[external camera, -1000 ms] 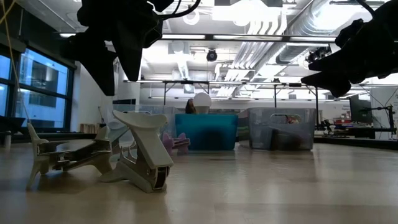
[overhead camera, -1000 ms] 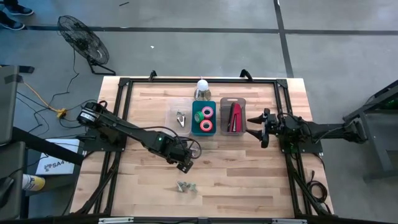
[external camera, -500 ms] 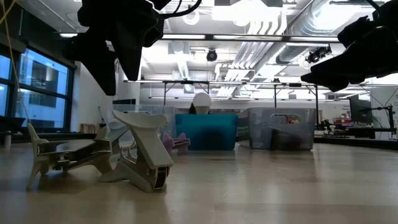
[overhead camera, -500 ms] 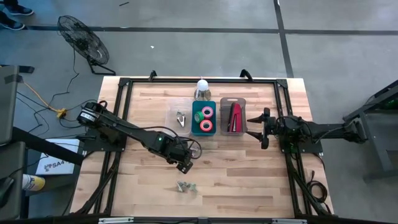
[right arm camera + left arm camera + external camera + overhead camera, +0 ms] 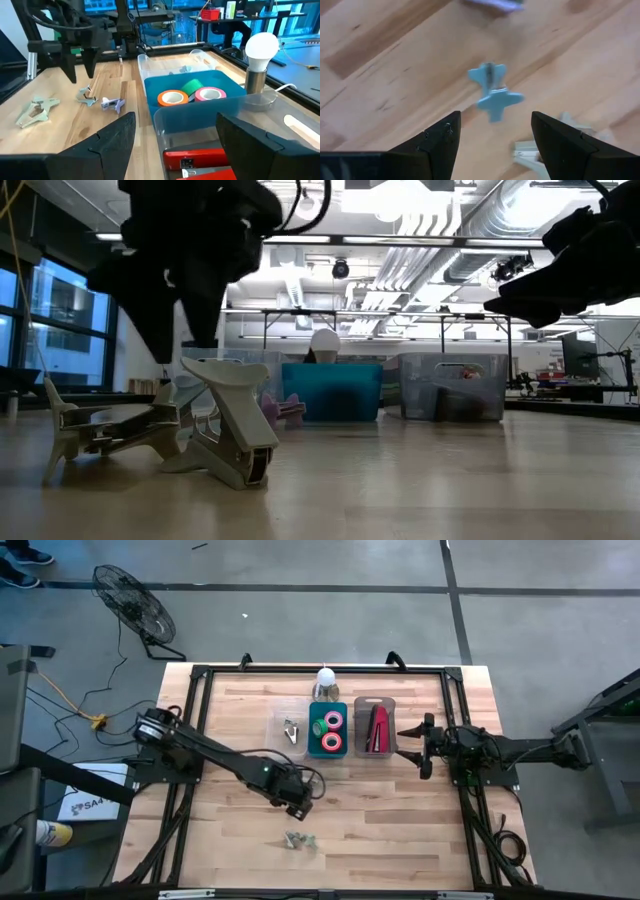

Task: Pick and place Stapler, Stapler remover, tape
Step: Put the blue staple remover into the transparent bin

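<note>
We see our right claw (image 5: 172, 145) part open just beside the red stapler (image 5: 200, 161) in its clear bin; beyond it, tape (image 5: 190, 94) sits in the blue bin (image 5: 165, 117), the lamp (image 5: 259, 62) beside it.

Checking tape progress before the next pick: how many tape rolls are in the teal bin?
3, all in the teal bin: a green roll beside a pink roll, and an orange-red roll next to them. More could lie hidden underneath.
</note>
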`<state>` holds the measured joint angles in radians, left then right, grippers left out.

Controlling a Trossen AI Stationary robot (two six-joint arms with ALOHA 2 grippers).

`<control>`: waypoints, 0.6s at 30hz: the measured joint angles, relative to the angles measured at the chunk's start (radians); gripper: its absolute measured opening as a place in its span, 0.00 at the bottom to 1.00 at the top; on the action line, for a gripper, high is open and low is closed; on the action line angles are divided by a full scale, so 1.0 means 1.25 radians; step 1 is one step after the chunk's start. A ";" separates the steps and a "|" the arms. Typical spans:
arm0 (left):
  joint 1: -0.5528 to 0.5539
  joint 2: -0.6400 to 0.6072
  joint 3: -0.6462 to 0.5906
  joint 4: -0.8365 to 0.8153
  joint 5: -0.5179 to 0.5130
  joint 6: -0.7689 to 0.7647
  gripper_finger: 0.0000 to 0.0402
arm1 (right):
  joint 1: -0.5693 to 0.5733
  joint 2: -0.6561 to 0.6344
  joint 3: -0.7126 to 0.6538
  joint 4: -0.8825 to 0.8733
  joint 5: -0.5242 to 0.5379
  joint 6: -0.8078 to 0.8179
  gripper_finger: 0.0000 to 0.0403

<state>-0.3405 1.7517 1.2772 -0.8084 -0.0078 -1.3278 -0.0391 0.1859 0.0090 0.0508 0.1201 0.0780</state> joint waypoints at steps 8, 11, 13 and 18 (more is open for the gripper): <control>0.000 0.049 0.001 0.037 0.002 -0.003 0.59 | 0.000 0.013 0.000 0.007 0.000 0.000 0.66; 0.000 0.074 0.001 0.051 0.027 -0.002 0.59 | 0.000 0.014 0.000 0.006 0.000 0.000 0.66; -0.002 0.090 0.001 0.048 0.046 0.008 0.59 | 0.000 0.014 0.000 0.007 0.000 0.000 0.66; -0.006 0.120 0.000 0.054 0.044 0.012 0.59 | 0.000 0.013 0.000 0.004 0.000 0.000 0.66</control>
<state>-0.3485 1.9019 1.2778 -0.7409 0.0478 -1.3132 -0.0391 0.2022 0.0090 0.0562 0.1204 0.0780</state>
